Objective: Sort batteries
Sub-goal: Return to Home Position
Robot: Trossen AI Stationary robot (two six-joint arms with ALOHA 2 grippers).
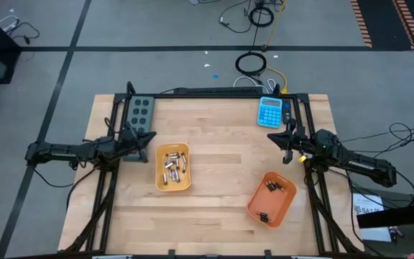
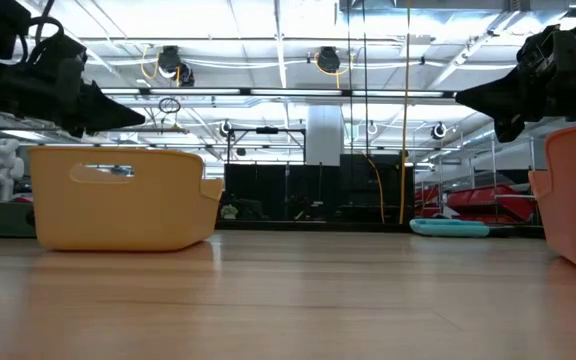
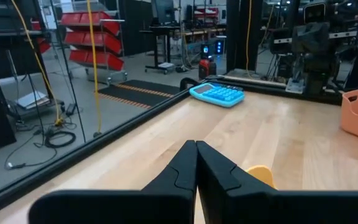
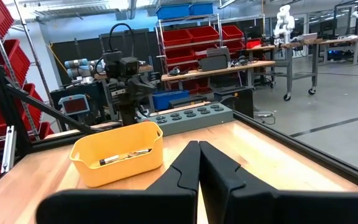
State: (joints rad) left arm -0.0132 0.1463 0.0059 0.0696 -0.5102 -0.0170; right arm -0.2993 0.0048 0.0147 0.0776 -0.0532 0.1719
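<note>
Hovering at the table's (image 1: 221, 216) left edge in the overhead view, the left gripper (image 1: 152, 136) has its fingers pressed together on nothing. The right gripper (image 1: 270, 136), right of centre, is likewise closed and empty. Silvery batteries (image 1: 171, 165) lie in the yellow bin (image 1: 178, 186) centre left, and dark batteries (image 1: 274, 188) in the orange bin (image 1: 275, 203) lower right.

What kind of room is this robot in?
Probably a robotics lab or workshop: there are shelves of red bins, a white robot farther off, and loose cables on the floor.
</note>
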